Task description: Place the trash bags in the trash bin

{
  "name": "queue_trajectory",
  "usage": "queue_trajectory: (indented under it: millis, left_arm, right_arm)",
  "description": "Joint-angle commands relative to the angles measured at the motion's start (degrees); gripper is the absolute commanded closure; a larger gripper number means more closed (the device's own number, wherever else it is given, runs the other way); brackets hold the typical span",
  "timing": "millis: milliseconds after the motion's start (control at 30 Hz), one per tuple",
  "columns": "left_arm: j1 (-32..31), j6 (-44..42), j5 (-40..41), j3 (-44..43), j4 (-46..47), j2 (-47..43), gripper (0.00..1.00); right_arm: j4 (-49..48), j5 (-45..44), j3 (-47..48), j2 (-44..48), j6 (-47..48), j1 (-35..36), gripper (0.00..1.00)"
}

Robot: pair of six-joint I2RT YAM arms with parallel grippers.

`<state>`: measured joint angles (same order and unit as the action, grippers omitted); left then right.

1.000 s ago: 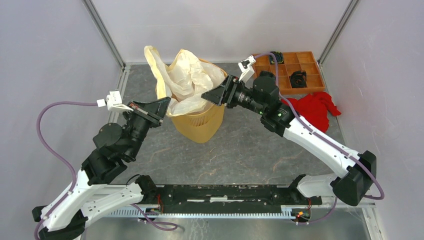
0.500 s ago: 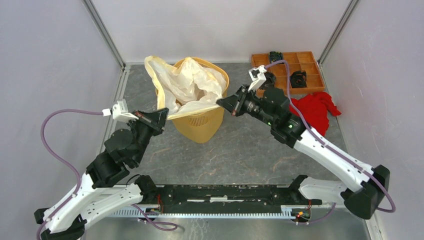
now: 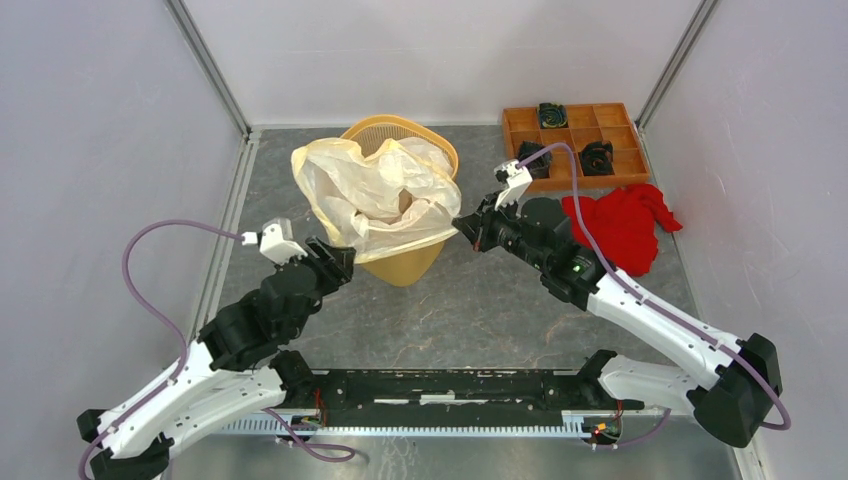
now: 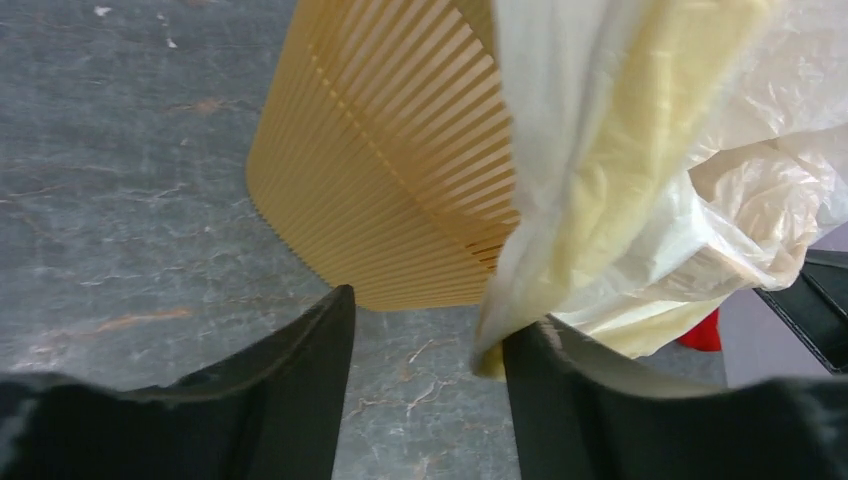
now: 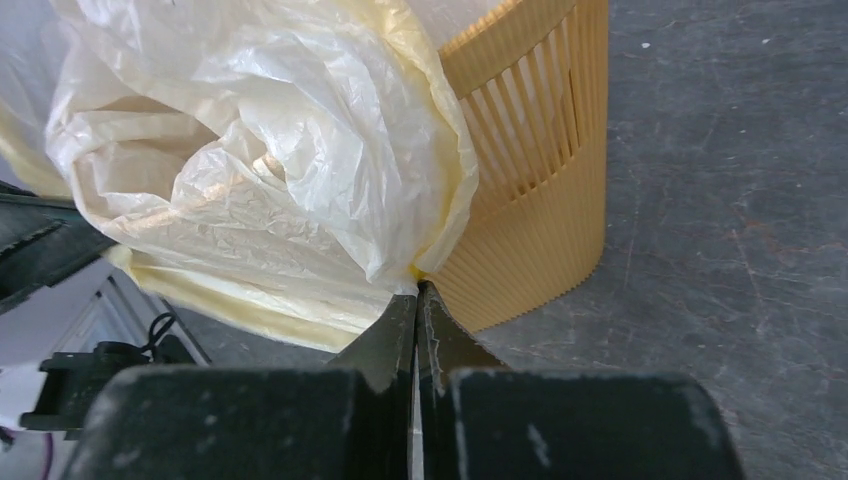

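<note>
Pinching trash bag [image 5: 250, 180] edge: right hand [image 5: 417, 300], wrist view | left hand [image 4: 425, 320] parted, empty

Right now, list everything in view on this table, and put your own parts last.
plastic bag: one, cream-white with a yellowish tint, draped over the bin's rim and partly inside it
bin: one, orange-yellow with slatted walls, far centre of the table
tray: one, orange with compartments, far right corner
small parts: at least two, black, in the tray's compartments
cloth: one, red, crumpled just in front of the tray
table: one, grey stone-patterned top
cables: two, purple, one looping along each arm
left claw: one, black, open, at the bin's near left side beside the bag's hanging edge
right claw: one, black, shut on the bag's edge at the bin's right side
</note>
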<state>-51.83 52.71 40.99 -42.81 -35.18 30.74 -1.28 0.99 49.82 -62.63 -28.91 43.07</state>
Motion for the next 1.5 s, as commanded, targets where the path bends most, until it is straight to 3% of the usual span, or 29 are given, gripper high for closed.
queue_trajectory:
  millis: [0, 100, 167, 333, 533, 667, 800, 867, 967, 1100, 1167, 1333, 1467]
  left_arm:
    - [0.15, 1.38, 5.13, -7.10, -9.54, -1.35, 0.28]
    - [0.15, -0.64, 6.35, -11.88, -14.10, -1.88, 0.07]
    - [0.13, -3.80, 5.86, -16.12, -13.93, -1.43, 0.01]
    - [0.15, -9.66, 4.40, -26.85, -14.03, 5.24, 0.00]
    - [0.15, -13.38, 11.34, -33.97, -16.86, 17.52, 0.00]
    - [0.29, -11.57, 17.20, -32.78, -18.82, 18.85, 0.12]
    - [0.78, -13.52, 15.15, -25.81, -12.01, 14.74, 0.37]
    - [2.12, -13.83, 14.59, -23.83, -10.71, 14.64, 0.43]
    - [9.70, -17.49, 4.33, -21.99, -5.87, 15.58, 0.48]
    - [29.31, -21.74, -20.41, -20.01, 0.34, 17.09, 0.66]
    - [36.59, -22.56, -29.77, -18.83, 3.91, 16.21, 0.69]
    - [43.59, -23.21, -39.58, -18.55, 5.77, 17.41, 0.63]
    - [48.48, -25.39, -40.18, -19.72, 4.51, 18.06, 0.63]
  right_arm:
    - [-1.36, -3.55, -0.84, 1.78, 5.66, -0.24, 0.98]
    - [-1.87, -2.95, -0.83, 2.29, 6.56, -0.19, 0.95]
    - [-1.79, -2.99, -0.23, 2.34, 7.17, -0.16, 0.89]
    - [-0.84, -2.54, 1.44, 1.84, 8.61, -0.25, 0.83]
    - [-1.01, -1.12, 1.30, 1.63, 8.03, -0.22, 0.83]
    - [-0.86, -1.14, 0.80, 1.96, 7.93, -0.19, 0.83]
    - [-0.04, -1.92, 0.33, 2.25, 8.78, -0.20, 0.83]
    - [0.02, -2.68, -0.19, 2.29, 9.31, -0.19, 0.84]
    - [0.28, -3.65, -0.93, 2.22, 10.02, -0.18, 0.84]
    - [0.90, -4.06, -0.96, 2.07, 10.99, -0.17, 0.85]
    - [1.17, -4.26, -0.87, 2.06, 11.47, -0.19, 0.85]
    - [1.11, -6.31, -0.96, 1.86, 12.64, -0.21, 0.86]
    - [2.74, -8.36, -0.44, 1.00, 12.99, -0.26, 0.86]
